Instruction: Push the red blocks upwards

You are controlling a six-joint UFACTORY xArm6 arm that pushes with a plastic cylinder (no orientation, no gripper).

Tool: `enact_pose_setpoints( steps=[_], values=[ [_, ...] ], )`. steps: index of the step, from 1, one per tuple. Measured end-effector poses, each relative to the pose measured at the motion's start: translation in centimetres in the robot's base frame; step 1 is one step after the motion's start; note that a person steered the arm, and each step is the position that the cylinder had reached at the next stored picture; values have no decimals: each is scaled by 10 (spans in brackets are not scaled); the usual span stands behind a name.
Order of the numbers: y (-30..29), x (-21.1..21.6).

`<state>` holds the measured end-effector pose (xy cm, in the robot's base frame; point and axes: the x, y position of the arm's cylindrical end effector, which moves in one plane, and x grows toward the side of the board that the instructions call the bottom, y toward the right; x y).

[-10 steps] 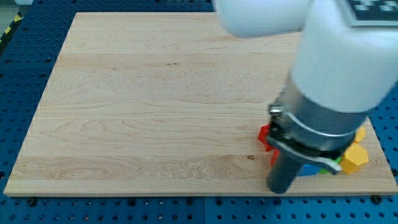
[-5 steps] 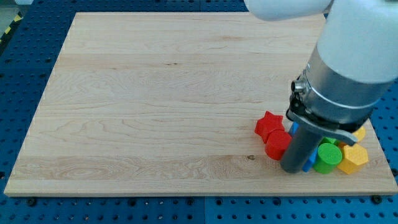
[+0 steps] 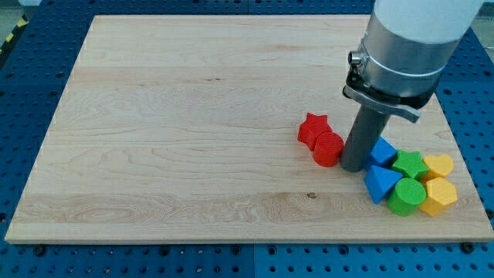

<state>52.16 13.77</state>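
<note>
Board: wooden table top (image 3: 193,131) fills most of what we see, resting on a blue perforated base (image 3: 23,93).
Arm: our white and grey arm body (image 3: 409,38) comes in from 1 o'clock, and the dark rod drops from it.
Tool: my tip (image 3: 353,167) is a bare rod with nothing to open or close; it stands on the board, touching the red cylinder at that block's 3 o'clock side.
Red blocks: we see the red cylinder (image 3: 328,149) touching the red star (image 3: 313,128), which lies at its 11 o'clock; both sit right of the board's centre.
Blue blocks: blue cube (image 3: 382,150) sits just at 3 o'clock of my tip; blue triangular block (image 3: 378,184) lies at its 5 o'clock.
Green blocks: green star (image 3: 410,164) and green cylinder (image 3: 406,196) crowd beside the blue ones.
Yellow blocks: yellow rounded block (image 3: 439,164) and yellow hexagon (image 3: 438,196) sit farthest toward 4 o'clock.
</note>
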Motion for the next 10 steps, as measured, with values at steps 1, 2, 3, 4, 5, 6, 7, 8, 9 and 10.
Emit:
enact_pose_setpoints(
  steps=[1,2,3,4,5,6,7,8,9,10],
  values=[
    [-1,-8],
    [-9,-2],
    [-12,5],
    [-15,16],
    [-16,17],
    [-35,-14],
    [-36,-24],
    [-36,-15],
    [-40,23],
    [-70,-2]
  ],
)
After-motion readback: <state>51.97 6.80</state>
